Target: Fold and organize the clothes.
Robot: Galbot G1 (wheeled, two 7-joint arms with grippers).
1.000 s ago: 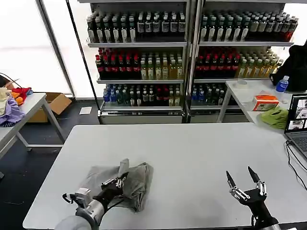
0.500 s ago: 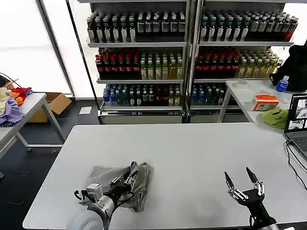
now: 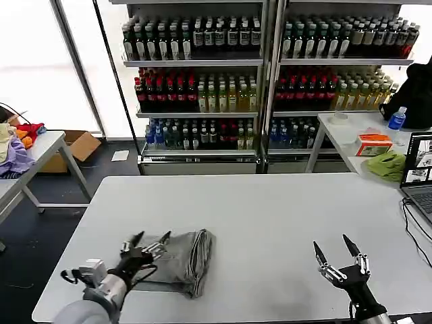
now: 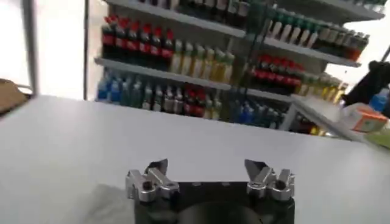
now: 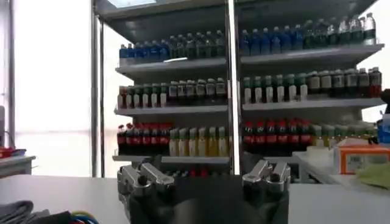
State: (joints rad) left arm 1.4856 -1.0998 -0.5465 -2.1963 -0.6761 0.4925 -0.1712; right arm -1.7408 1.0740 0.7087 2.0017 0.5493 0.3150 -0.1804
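Note:
The grey T-shirt (image 3: 177, 261) lies folded into a thick bundle on the white table (image 3: 270, 209), near the front left. My left gripper (image 3: 146, 241) stands open at the bundle's left edge, its fingers spread and empty; in the left wrist view the gripper (image 4: 207, 165) points out over bare table top. Open and holding nothing, my right gripper (image 3: 335, 246) hovers over the table's front right; the right wrist view has it (image 5: 201, 163) facing the drink shelves. Dark cables and coloured wires show low in that view.
Shelves of bottled drinks (image 3: 263, 81) stand behind the table. A side table at the right holds a laptop (image 3: 420, 169), a lime-green cloth (image 3: 388, 164), an orange box (image 3: 373, 144). Another table at the left carries lavender and yellow garments (image 3: 12, 152).
My left gripper let go of the T-shirt, opened and drew back to the left. The lifted fold dropped and the bundle now lies flatter. The right gripper hardly moved.

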